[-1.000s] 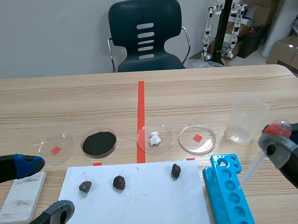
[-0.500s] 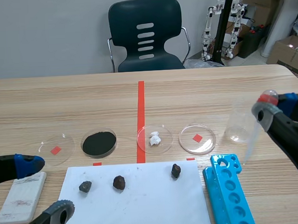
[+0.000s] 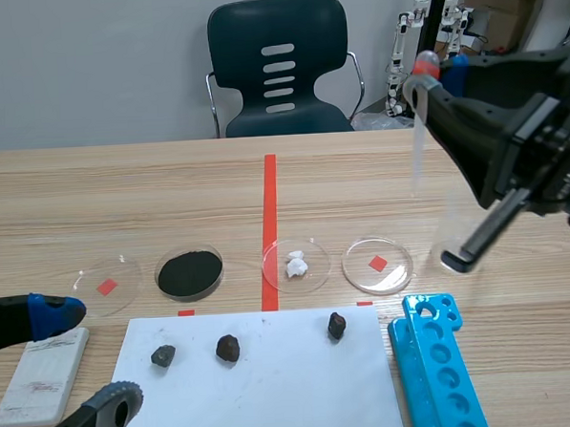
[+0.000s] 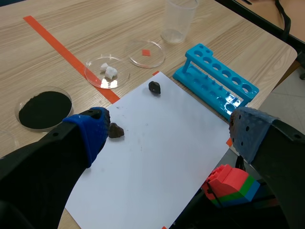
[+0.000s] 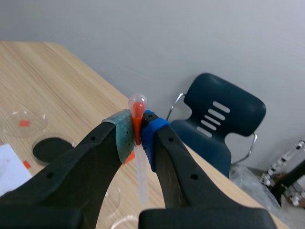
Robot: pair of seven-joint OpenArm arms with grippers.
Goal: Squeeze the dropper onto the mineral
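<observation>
R gripper (image 5: pixel 136 131) is clamped on the dropper (image 5: pixel 139 167) near its top, held high over the worktop's (image 3: pixel 150 197) right side, tip down. L gripper (image 4: pixel 167 129) is wide open w/ nothing in it, at the near-left corner. Three dark minerals (image 3: pixel 227 348) lie on paper (image 3: pixel 275 396) by the near edge.

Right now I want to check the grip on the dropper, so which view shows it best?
The right wrist view: the dropper is close up, its red neck pinched in the right end effector. The scene view shows it small, held high, tube hanging down. The left wrist view misses it.
</observation>
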